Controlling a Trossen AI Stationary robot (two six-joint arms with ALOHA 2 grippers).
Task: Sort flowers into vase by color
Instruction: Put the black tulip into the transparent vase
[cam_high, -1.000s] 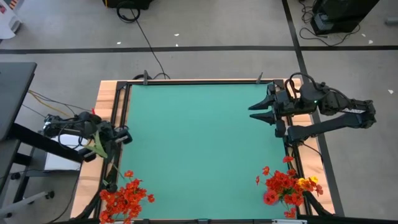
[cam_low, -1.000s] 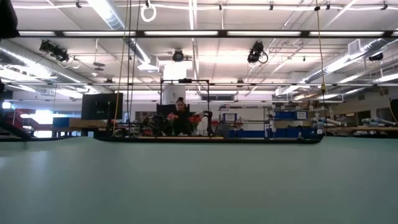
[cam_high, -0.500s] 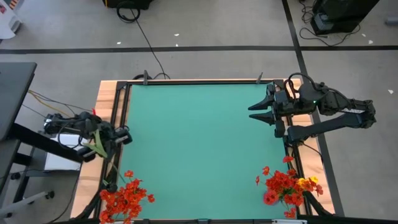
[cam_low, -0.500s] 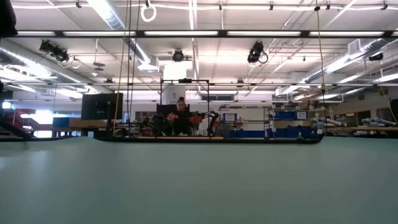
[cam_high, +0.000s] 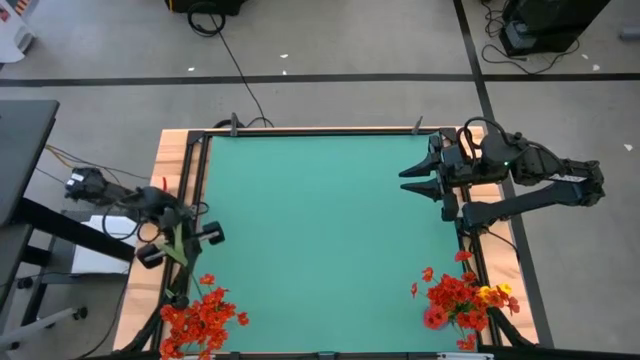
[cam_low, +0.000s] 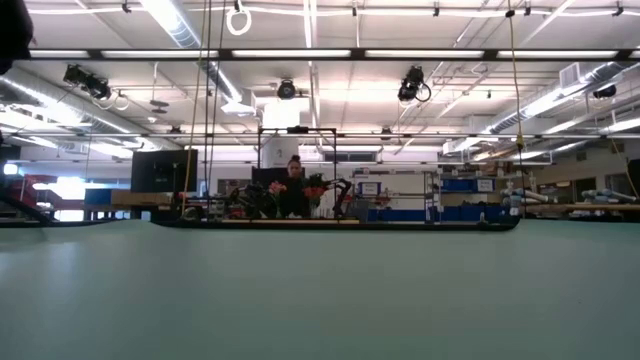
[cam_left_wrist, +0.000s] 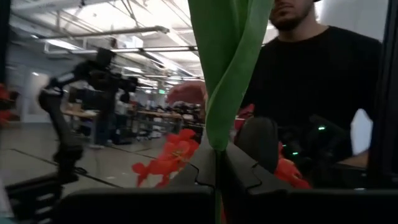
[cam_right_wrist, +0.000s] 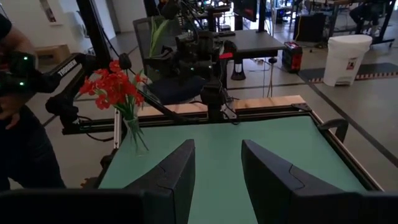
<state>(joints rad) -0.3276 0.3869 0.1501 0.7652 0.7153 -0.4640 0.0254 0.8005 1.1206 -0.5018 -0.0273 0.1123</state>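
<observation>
Green table, bare in the middle. Two bunches of flowers at its near edge: red-orange bunch at the left corner, mixed red and yellow bunch at the right. Left gripper above the left bunch, fingers pinched on a green stem; the thin stem could slip or snag neighbouring blooms. Right gripper waits at the far right edge, jaws parted, empty.

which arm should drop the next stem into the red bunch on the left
Left. The left pincer is shut on a green stem right beside the red bunch. The right pincer is open, empty, and across the table.
</observation>
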